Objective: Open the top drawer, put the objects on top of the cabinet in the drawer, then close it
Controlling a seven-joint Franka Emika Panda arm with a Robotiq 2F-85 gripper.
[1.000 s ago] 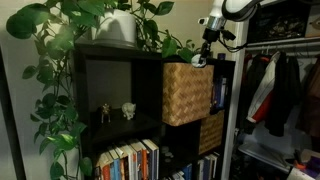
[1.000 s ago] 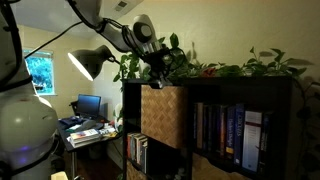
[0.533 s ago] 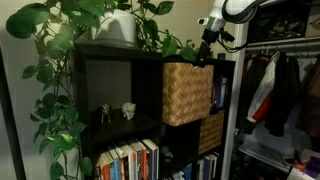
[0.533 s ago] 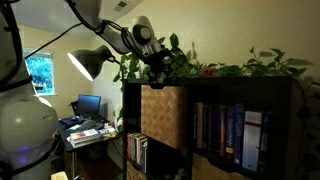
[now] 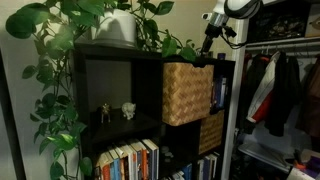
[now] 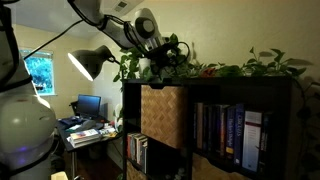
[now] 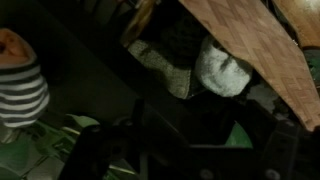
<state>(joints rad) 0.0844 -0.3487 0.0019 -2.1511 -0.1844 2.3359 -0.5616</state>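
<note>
Jaws: hanging from the white robot arm (image 5: 232, 8) just above the top edge of the tall black cube-shelf cabinet (image 5: 110, 50), among the trailing green plant leaves (image 5: 160, 38). They stand fully apart. Directly below them, the large tan woven wicker bin (image 5: 188, 93) fills the middle cube of the top row; its front appears to stand slightly forward of the frame. In the open cube beside it, a small gold-coloured trinket (image 5: 105, 113) and a small whitish trinket (image 5: 128, 110) rest on the shelf, near each other. A white plant pot (image 5: 118, 28) stands on the cabinet's top, well apart from the jaws. Upright books (image 5: 125, 160) fill the cube beneath the trinkets.
</note>
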